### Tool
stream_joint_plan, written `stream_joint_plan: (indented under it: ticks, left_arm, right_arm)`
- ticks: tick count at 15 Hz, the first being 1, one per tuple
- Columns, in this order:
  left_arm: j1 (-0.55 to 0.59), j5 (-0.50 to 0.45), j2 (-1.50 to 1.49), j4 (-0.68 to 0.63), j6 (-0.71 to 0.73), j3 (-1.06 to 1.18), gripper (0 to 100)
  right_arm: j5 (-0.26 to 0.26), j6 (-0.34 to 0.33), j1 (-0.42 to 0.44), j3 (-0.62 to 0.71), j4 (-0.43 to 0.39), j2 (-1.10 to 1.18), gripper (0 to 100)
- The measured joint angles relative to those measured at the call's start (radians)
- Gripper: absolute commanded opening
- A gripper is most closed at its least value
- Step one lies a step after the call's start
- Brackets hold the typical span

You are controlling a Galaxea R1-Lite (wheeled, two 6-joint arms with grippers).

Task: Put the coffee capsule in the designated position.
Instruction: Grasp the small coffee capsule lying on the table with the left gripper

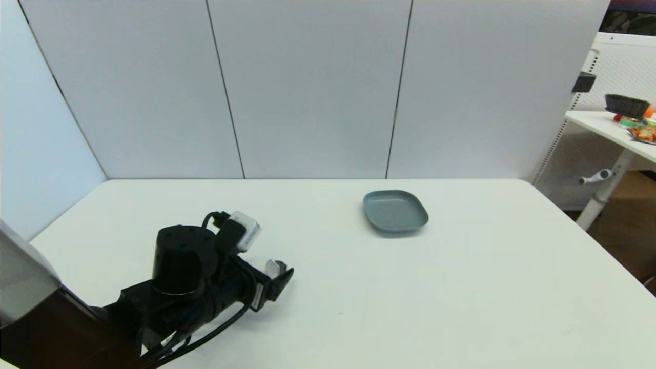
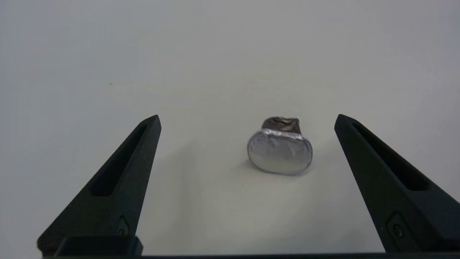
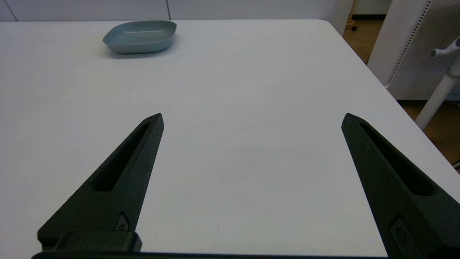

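Two wide-open fingers of left claw (image 2: 247,120) straddle the small dark foil-faced coffee capsule (image 2: 280,151), holding nothing; centre it, then close gently.

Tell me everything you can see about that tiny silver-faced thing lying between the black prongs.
It is the coffee capsule, a tiny tapered pod with a dark brown body and a round, slightly crinkled silvery foil face. It lies on its side on the white table, foil face turned toward the wrist camera. The left gripper stands open around it, with neither finger touching it. It sits nearer one finger than the other. Only the table touches it.
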Motion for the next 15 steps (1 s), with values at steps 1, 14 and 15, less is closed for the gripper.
stream_joint_plan:
  ticks: [1, 14, 15]
  left_arm:
    - [-0.003, 0.000, 0.000, 0.004, 0.000, 0.005, 100]
    - [-0.011, 0.002, 0.060, -0.003, -0.017, -0.018, 100]
    - [-0.011, 0.002, 0.066, -0.003, -0.019, -0.024, 100]
  right_arm:
    - [0.000, 0.000, 0.000, 0.000, 0.000, 0.000, 100]
    - [0.000, 0.000, 0.000, 0.000, 0.000, 0.000, 100]
    - [0.000, 0.000, 0.000, 0.000, 0.000, 0.000, 100]
